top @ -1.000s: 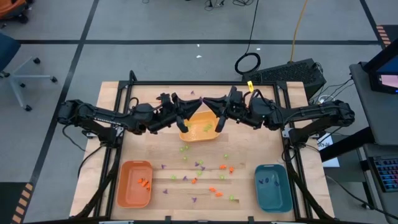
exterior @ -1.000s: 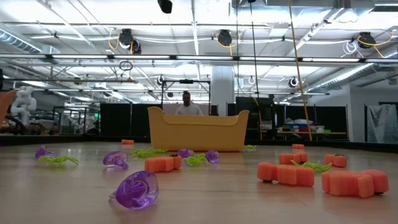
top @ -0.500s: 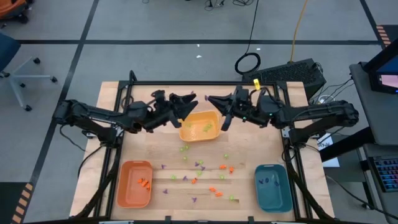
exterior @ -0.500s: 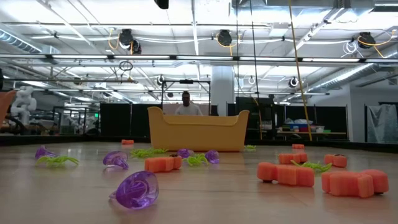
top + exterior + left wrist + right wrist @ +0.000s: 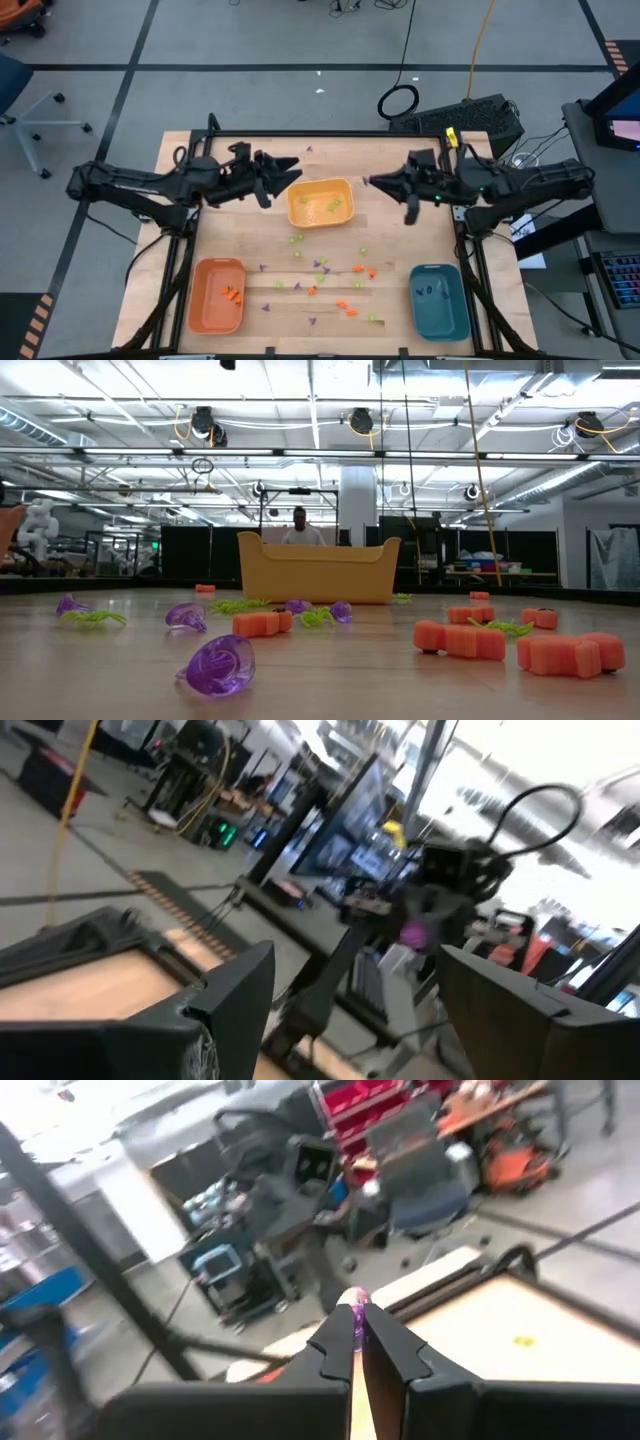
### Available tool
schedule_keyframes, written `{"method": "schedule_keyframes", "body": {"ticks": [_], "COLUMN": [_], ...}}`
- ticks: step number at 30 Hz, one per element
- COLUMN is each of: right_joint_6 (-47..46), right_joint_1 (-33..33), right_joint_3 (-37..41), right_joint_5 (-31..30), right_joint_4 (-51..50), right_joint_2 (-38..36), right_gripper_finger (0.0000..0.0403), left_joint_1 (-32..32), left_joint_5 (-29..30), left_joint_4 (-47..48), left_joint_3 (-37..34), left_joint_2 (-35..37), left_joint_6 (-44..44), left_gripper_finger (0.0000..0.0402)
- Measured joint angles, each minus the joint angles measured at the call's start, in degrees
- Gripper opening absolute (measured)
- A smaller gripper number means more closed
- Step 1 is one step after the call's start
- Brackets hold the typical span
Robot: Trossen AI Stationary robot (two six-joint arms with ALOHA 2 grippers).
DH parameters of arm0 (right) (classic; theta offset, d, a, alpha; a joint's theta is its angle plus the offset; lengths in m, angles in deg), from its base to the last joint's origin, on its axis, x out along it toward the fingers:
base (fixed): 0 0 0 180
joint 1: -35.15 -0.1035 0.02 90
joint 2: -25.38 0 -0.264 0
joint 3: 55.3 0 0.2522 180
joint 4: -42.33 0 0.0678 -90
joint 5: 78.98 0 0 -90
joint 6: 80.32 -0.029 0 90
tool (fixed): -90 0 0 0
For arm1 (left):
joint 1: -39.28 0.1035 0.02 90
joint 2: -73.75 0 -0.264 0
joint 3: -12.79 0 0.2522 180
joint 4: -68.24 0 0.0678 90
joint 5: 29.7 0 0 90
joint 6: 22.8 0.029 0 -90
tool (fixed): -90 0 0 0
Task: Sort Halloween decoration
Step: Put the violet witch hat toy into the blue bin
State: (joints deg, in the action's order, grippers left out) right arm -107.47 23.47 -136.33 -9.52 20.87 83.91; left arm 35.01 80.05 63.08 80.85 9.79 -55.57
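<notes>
Inspecting the worktop [image 5: 230, 240] from above: the left tool [image 5: 288, 168] hangs at about ten o'clock of the yellow tray [image 5: 321, 202], just off its rim, touching nothing. Its fingers [image 5: 235, 985] stand moderately apart in the left wrist view, with only open air and the room between them.

The right tool [image 5: 368, 181] hangs at about two o'clock of the same tray, clear of its rim. Its fingers [image 5: 335, 1348] are pressed together, pinching a small purple piece [image 5: 356, 1302] at the very tips; only a sliver of it shows above them.

Halloween decoration [image 5: 322, 274]: the bulk lies loose on the worktop at six o'clock of the yellow tray, a scatter of orange, light green and purple pieces between the orange tray [image 5: 217, 294] and the teal tray [image 5: 440, 299]. Several light green pieces [image 5: 330, 206] sit inside the yellow tray. A few orange pieces [image 5: 232, 294] lie in the orange tray. Small dark specks show in the teal tray; their colour cannot be told with certainty.

From worktop level, a purple ring-shaped piece [image 5: 217, 664] lies nearest the camera, orange blocks [image 5: 459, 640] at its three o'clock, and green spider shapes [image 5: 91, 617] farther off at ten o'clock. Neither tool appears in that view.
</notes>
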Motion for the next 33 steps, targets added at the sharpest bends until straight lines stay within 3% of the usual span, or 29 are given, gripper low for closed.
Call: {"method": "schedule_keyframes", "body": {"ticks": [7,16,20,26,33], "right_joint_6": [-5.1,-13.3,-14.8,-19.8,-23.1], "right_joint_1": [-7.9,-16.0,-17.9,-20.5,-26.0], "right_joint_3": [-0.8,-17.5,-22.1,-22.3,-19.8], "right_joint_5": [1.7,3.5,9.5,18.8,19.4], "right_joint_4": [-10.5,-47.6,-59.7,-71.6,-75.7], "right_joint_2": [-2.5,2.4,4.6,7.1,10.2], "right_gripper_finger": [0.0000,0.0000,0.0000,0.0000,0.0000], "left_joint_1": [0.0,0.0,0.0,0.0,0.0], "left_joint_5": [0.0,-0.2,-0.5,-0.5,-0.2], "left_joint_4": [7.0,14.7,16.1,17.9,18.0], "left_joint_3": [0.0,0.0,0.0,0.0,0.0], "left_joint_2": [1.1,1.0,1.0,1.0,1.0], "left_joint_6": [0.0,-3.0,-5.0,-7.5,-13.8], "left_gripper_finger": [0.0276,0.0276,0.0276,0.0276,0.0276]}}
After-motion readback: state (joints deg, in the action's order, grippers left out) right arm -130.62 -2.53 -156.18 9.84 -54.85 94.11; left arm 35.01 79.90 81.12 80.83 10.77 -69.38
